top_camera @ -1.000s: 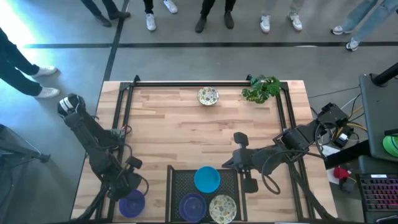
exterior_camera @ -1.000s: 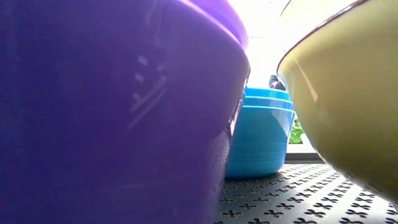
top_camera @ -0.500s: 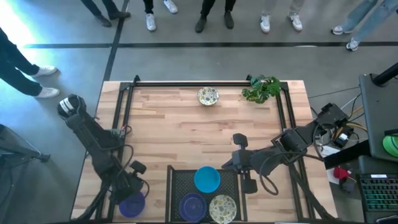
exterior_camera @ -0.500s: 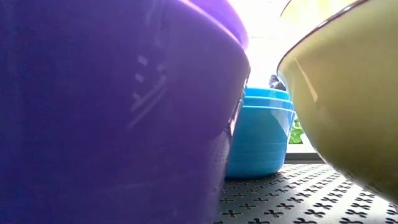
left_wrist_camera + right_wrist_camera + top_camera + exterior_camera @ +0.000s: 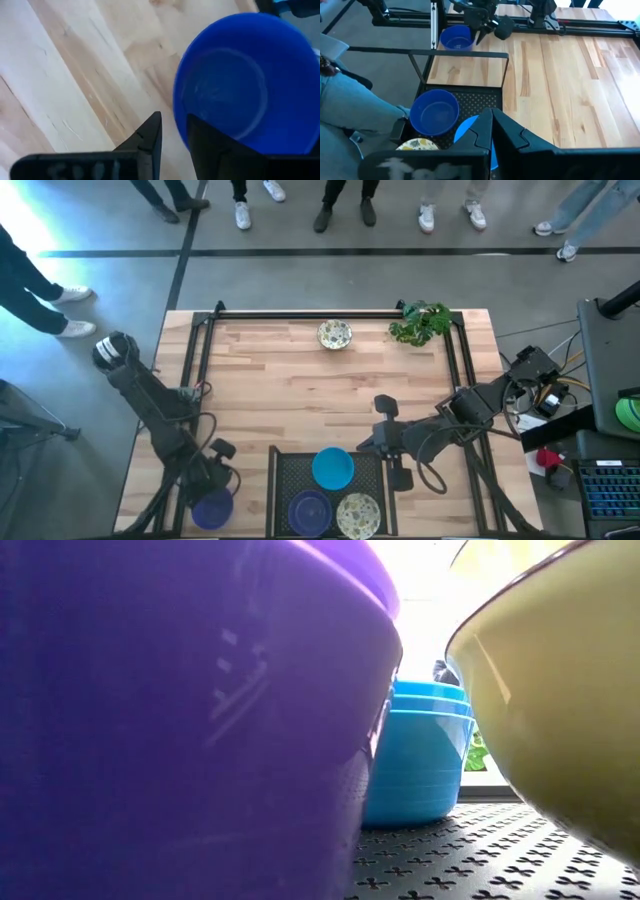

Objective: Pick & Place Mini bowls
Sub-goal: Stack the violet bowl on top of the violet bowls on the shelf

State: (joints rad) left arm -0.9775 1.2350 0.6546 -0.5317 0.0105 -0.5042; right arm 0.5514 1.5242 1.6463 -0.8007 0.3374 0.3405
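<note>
A deep purple-blue mini bowl [image 5: 211, 511] [image 5: 250, 85] sits upright on the wood at the table's near left corner. My left gripper [image 5: 215, 483] [image 5: 174, 131] is open and points steeply down at it. One finger stands outside the rim, the other over the inside. Three more bowls sit in the black mesh tray [image 5: 284, 470]: bright blue [image 5: 332, 468], purple [image 5: 310, 510] and speckled cream [image 5: 358, 515]. Another speckled bowl [image 5: 335, 334] stands at the far edge. My right gripper [image 5: 372, 442] [image 5: 492, 120] hangs shut above the tray's far right corner, holding nothing. My left gripper has the bowl's rim [image 5: 176, 107] between its open fingers, slanting down from the table's far left. Whether either finger touches the rim, I cannot tell. The bowl rests flat on the table.
A leafy plant [image 5: 420, 323] stands at the far right. A black frame rail [image 5: 300, 314] borders the table. The low view is filled by the tray's purple bowl [image 5: 180, 720], the blue bowl [image 5: 420, 755] and the cream bowl [image 5: 550, 690]. People's feet show beyond the far edge.
My left gripper has sunk a little, down toward the purple-blue bowl at the near left corner. The bowl has stayed where it was.
</note>
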